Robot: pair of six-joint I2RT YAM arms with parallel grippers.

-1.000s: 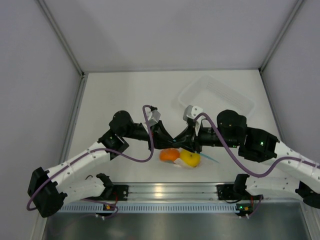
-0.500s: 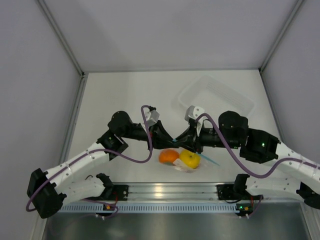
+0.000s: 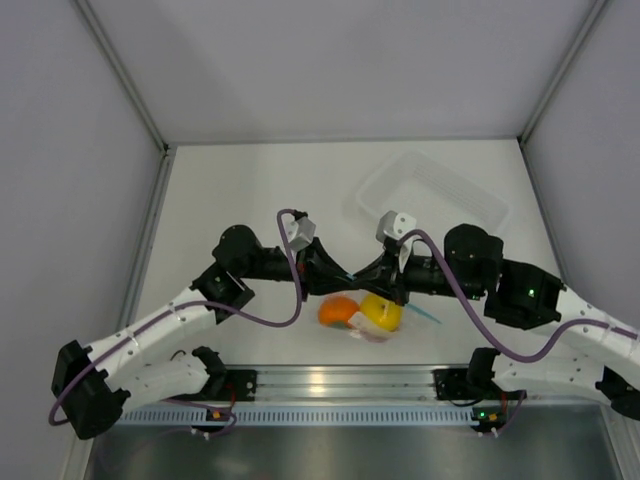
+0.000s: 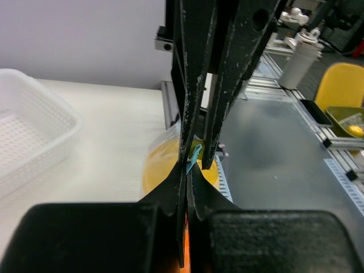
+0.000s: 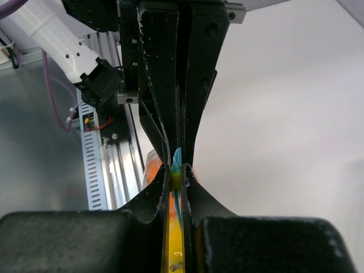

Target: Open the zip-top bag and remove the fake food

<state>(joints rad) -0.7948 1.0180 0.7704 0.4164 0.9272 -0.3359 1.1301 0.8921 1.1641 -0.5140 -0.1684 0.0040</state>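
Nose to nose over the table: left gripper [image 3: 342, 273] from nine o'clock, right gripper [image 3: 366, 279] from three, each pinching the zip strip [image 4: 195, 153]. The bag [image 3: 372, 334] and fruit [image 3: 381, 312] sit at six o'clock.

Shut off at mid-front of the bench [image 3: 230, 190]: left jaws and right jaws tip to tip, both pinched on the zip-top bag [image 3: 372, 330]. Barred from either side by the two forearms, with purple cables [image 3: 262, 317] looped above. Just beneath the tips, orange fruit [image 3: 338, 311] and yellow fruit [image 3: 381, 312], side by side. Far right taken by the clear tray [image 3: 480, 205]. Open way across the far left, behind the arms. Hemmed by walls left, right and back, rail [image 3: 330, 380] in front.
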